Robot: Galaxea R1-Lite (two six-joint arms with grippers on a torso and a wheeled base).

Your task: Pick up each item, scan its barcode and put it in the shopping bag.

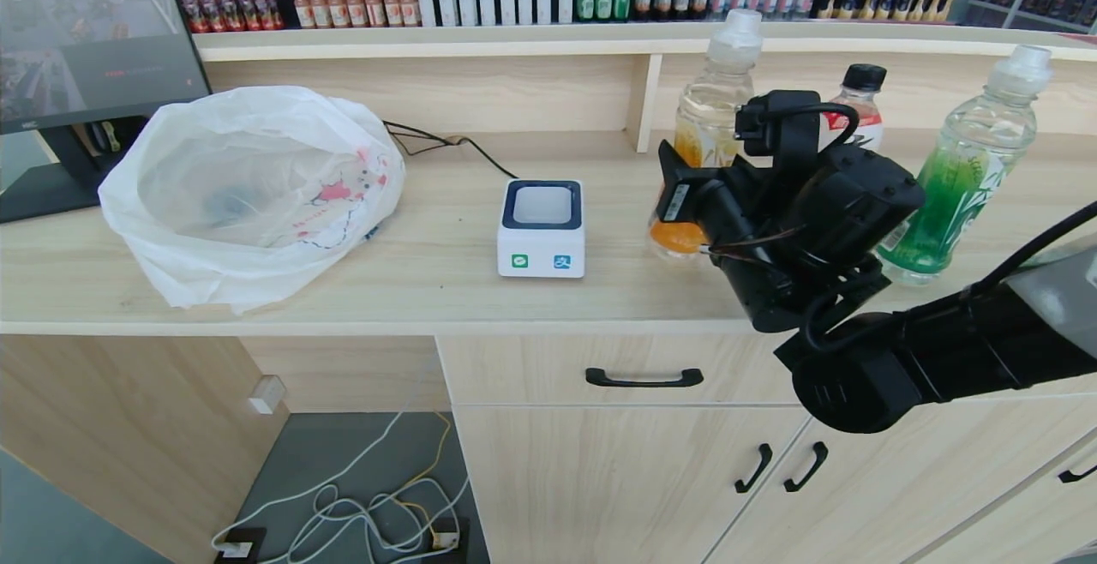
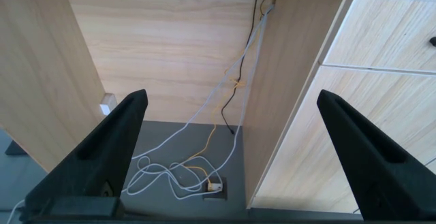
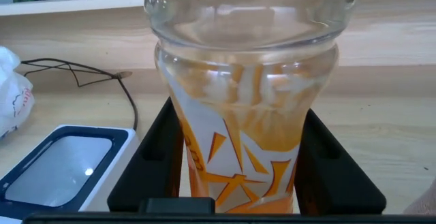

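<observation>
Right claw (image 3: 242,112) closed on the lower body of the orange bottle (image 1: 707,114), which stands on the tabletop (image 1: 428,281) near the scanner (image 1: 542,227). The shopping bag (image 1: 253,191) lies beyond the scanner, to the left. Left claw (image 2: 231,98) hangs open below the tabletop edge. Risk: the smooth, tapered bottle wall may slip in so low a grip, and the tall bottle may tip in the lift against the black-capped bottle (image 1: 861,97) close behind.

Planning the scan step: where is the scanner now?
In the head view, the scanner sits midway along the counter, between the shopping bag on its left and the orange bottle on its right.
</observation>
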